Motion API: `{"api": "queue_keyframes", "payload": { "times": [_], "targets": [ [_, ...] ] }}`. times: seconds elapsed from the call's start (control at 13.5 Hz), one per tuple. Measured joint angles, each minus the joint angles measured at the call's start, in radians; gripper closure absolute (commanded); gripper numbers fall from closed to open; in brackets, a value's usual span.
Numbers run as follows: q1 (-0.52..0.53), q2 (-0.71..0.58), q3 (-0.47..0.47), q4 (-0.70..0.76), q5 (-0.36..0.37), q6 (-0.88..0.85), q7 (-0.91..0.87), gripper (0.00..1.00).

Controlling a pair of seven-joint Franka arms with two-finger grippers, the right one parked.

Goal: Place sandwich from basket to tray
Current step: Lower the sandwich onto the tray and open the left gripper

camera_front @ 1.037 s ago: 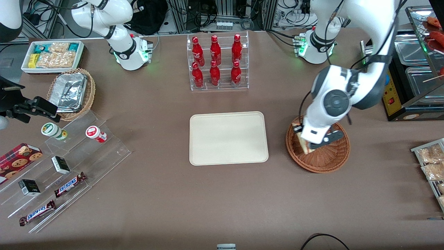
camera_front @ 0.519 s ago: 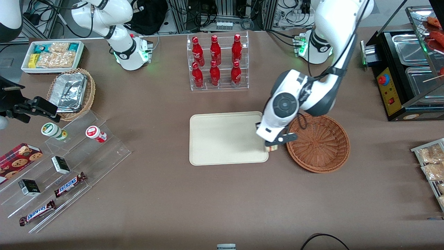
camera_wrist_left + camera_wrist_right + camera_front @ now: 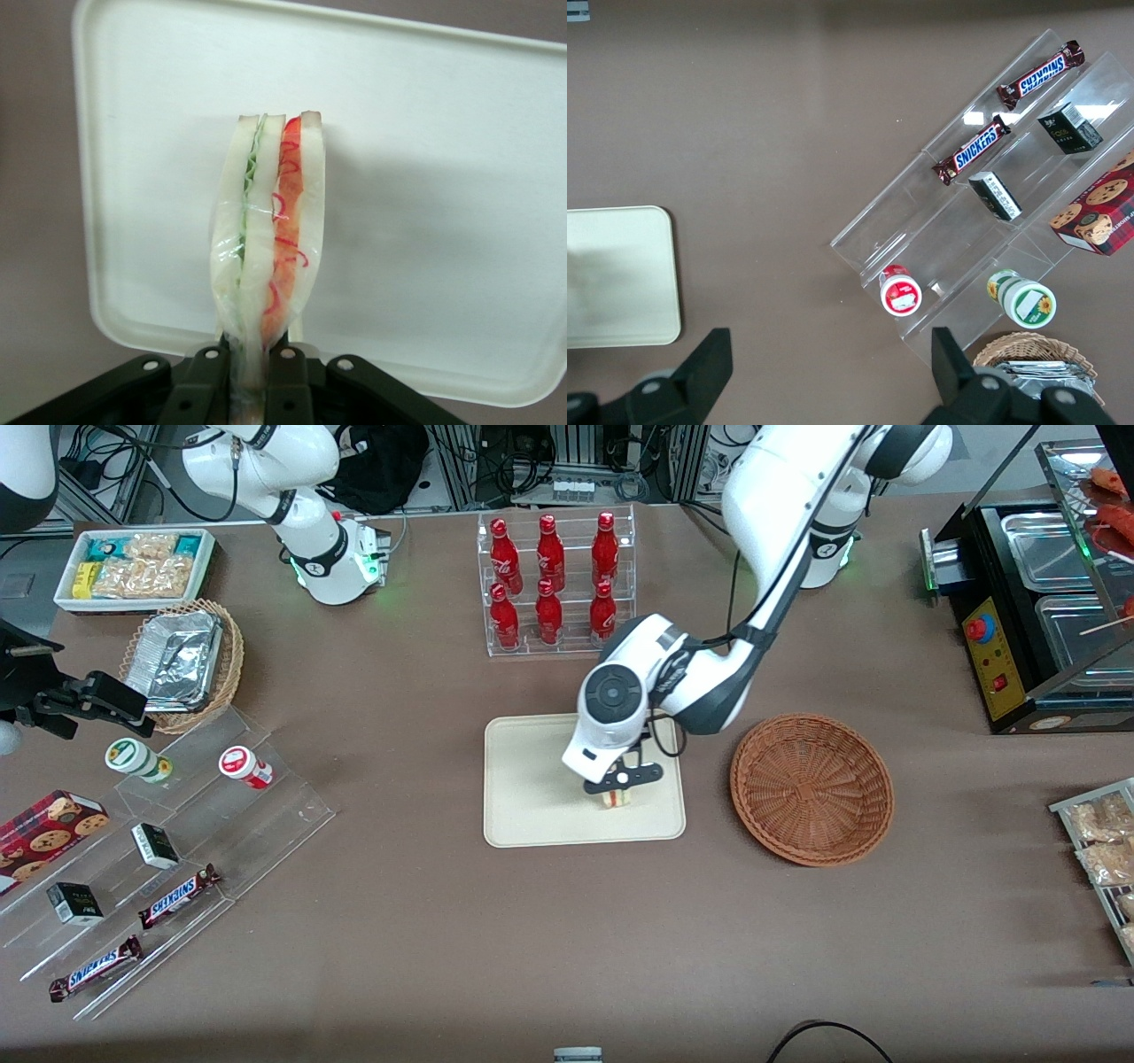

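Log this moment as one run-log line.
stage: carry over tray | gripper: shut on sandwich, above tray | basket: no sandwich inside | release: not yet done

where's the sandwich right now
The sandwich is clamped in the left gripper, held above the tray on the part of it nearer the front camera, with the basket standing empty beside the tray.

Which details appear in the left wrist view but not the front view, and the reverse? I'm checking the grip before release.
Only the left wrist view shows the gripper fingers shut on the sandwich, with its green and red filling.

Only the front view shows the empty basket beside the tray, and the bottle rack.

Both show the gripper holding the sandwich above the tray.
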Motion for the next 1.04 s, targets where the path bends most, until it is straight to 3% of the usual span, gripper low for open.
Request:
{"api": "queue_keyframes", "payload": {
  "times": [0.67,0.81,0.89,0.96,1.04],
  "targets": [
    [-0.021,0.074,0.0,0.045,-0.001,0.118,-0.027,0.99],
    [-0.021,0.08,0.0,0.045,-0.001,0.135,-0.028,0.94],
    [-0.021,0.082,0.0,0.045,-0.001,0.138,-0.028,0.78],
    [-0.022,0.084,0.0,0.045,-0.001,0.14,-0.028,0.32],
    [-0.022,0.086,-0.002,0.045,-0.002,0.141,-0.029,0.0]
  ]
}}
